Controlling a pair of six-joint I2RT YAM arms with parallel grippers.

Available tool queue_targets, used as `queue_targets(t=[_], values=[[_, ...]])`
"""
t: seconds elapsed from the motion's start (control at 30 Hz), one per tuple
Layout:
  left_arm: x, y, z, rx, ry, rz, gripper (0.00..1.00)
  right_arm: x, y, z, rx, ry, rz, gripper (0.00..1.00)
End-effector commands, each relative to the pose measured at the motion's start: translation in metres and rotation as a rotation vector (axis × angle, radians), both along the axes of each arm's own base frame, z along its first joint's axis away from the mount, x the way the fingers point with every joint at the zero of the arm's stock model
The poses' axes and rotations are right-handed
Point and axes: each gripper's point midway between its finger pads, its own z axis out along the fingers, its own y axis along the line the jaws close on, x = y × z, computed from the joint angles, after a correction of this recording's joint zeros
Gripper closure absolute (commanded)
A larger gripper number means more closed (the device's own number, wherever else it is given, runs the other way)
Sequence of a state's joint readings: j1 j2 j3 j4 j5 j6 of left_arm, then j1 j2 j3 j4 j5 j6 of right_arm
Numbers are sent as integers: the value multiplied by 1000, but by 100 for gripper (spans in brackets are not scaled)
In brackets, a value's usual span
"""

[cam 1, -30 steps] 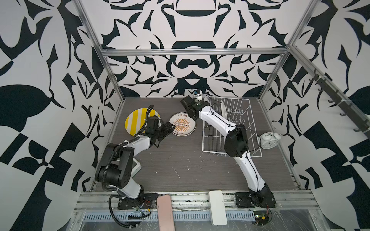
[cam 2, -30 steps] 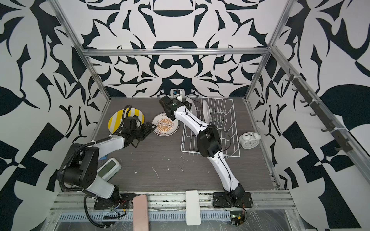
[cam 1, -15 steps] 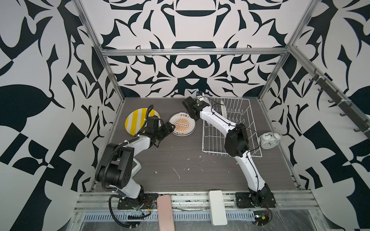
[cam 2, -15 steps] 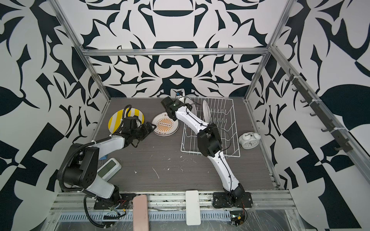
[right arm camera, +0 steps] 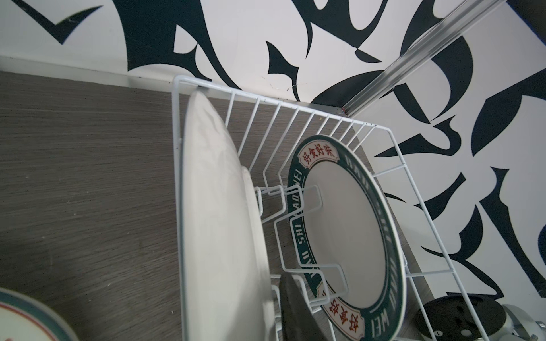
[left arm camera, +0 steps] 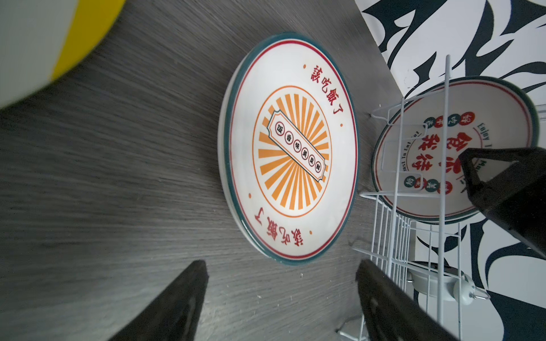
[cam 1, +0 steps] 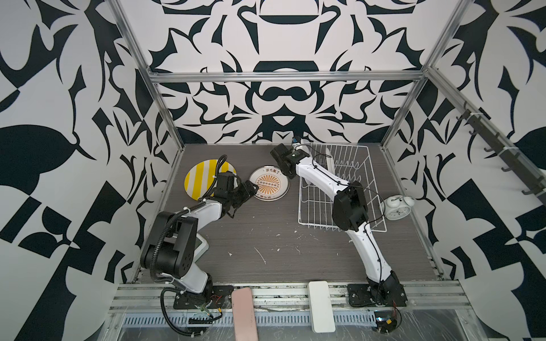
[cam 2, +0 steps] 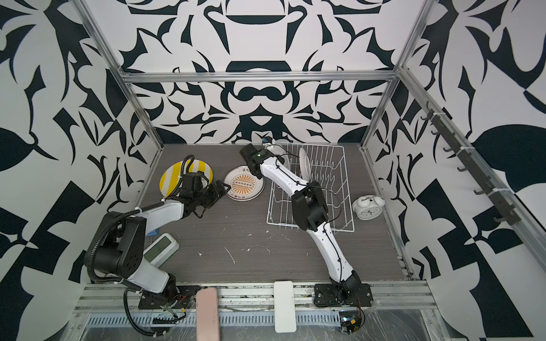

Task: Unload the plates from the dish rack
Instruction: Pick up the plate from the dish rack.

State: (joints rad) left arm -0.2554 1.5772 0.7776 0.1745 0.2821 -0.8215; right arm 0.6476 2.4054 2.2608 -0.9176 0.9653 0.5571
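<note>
Two plates lie flat on the table: a yellow-and-white striped plate (cam 1: 204, 180) and an orange-sunburst plate (cam 1: 269, 183) (left arm camera: 291, 147). My left gripper (cam 1: 251, 189) (left arm camera: 282, 274) hovers open just short of the sunburst plate, with nothing in it. The white wire dish rack (cam 1: 317, 206) (right arm camera: 266, 97) holds upright plates. My right gripper (cam 1: 297, 146) straddles the white-backed, red-printed plate (right arm camera: 218, 221) (left arm camera: 443, 159) at the rack's back left corner. One of its fingers (right arm camera: 292, 307) shows behind that plate and the other is hidden. A green-rimmed plate (right arm camera: 342, 236) (cam 2: 304, 165) stands further along.
A white twin-bell alarm clock (cam 1: 397, 206) stands right of the rack by the side wall. A white handset with a screen (cam 2: 161, 248) lies by the left arm's base. Patterned walls close in the back and both sides.
My right gripper has slid a little further onto the corner plate of the rack. The left arm and the plates on the table have not moved.
</note>
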Motion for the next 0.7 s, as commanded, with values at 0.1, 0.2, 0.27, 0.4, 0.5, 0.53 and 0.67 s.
queue_targets(t=[0.1, 0.2, 0.27, 0.4, 0.5, 0.53, 0.67], values=[[-2, -1, 7, -7, -6, -6, 16, -3, -6, 15, 18, -30, -24, 78], [-2, -1, 7, -5, -6, -6, 16, -3, -7, 16, 16, -34, -27, 79], [-3, -1, 7, -4, -5, -7, 16, -4, -7, 17, 20, -35, -27, 79], [-2, -1, 8, -4, -6, -8, 16, -4, -7, 19, 23, -41, -30, 81], [-2, -1, 8, -4, -7, -8, 16, -4, -8, 23, 21, -48, -30, 82], [-2, -1, 9, -5, -7, -8, 16, -4, -8, 25, 20, -50, -31, 83], [-1, -1, 9, -5, -9, -7, 16, -4, -9, 29, 14, -54, -28, 86]])
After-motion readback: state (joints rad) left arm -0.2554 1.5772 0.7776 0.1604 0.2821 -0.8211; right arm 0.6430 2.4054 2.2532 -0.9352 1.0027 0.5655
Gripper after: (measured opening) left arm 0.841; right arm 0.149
